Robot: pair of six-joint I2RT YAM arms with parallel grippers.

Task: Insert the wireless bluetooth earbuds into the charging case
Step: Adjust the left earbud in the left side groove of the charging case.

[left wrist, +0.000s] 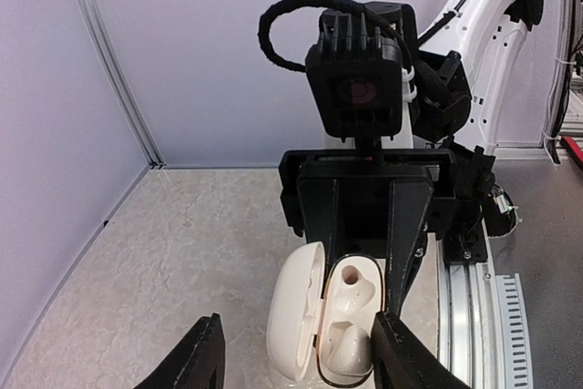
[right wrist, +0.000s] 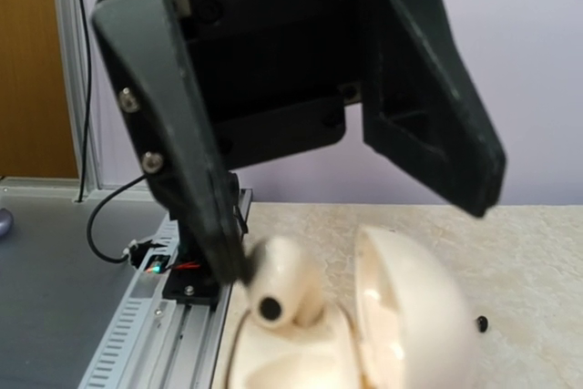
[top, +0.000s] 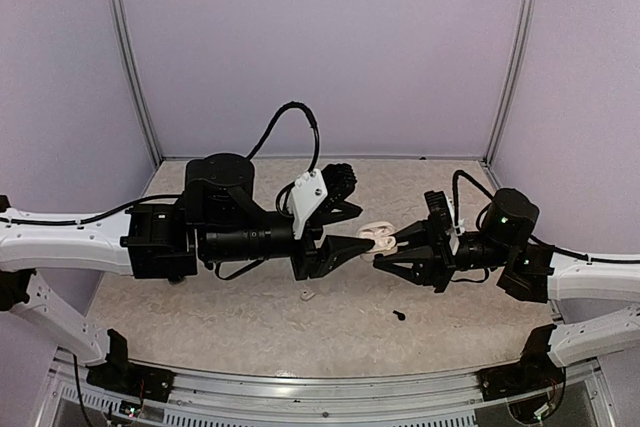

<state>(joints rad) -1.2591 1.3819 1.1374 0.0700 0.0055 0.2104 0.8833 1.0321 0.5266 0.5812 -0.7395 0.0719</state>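
- The left pincer [top: 362, 228] stands with its jaws apart on the near-left of the case [left wrist: 291, 316]. It clamps nothing, and one fingertip [right wrist: 232, 261] touches a white bud [right wrist: 278, 284] on the case's base.
- The right pincer [top: 388, 251] comes at the case from the other side, jaws together on its base. It holds the case off the table with the lid swung open.
- Biggest risk: the case twists or slips in that narrow grip if the left finger presses sideways rather than straight into the pocket. The lid could then swing onto the bud.
- Next: the white bud looks propped up rather than sunk in its pocket. A glancing push could flick it over the case's rim, or wedge it crooked.
- Next: if the left jaws close here, they may catch the lid, which lies between them, instead of the bud.
- Smaller: two buds lie loose below the case, a second white bud [top: 307, 295] to its left and a black bud [top: 399, 315] just to its right. Both are tiny beside a finger, so a pinch could squirt them away. I cannot find a fourth bud.
- Pale lilac walls [top: 320, 47] close in behind the case and on both sides.
- The table [top: 200, 317] under the case is beige and stone-patterned. It looks smooth, so a dropped bud would probably skid.
- A metal rail [top: 300, 387] runs along the table's edge, nearer than the case, and its grooves could swallow a bud.
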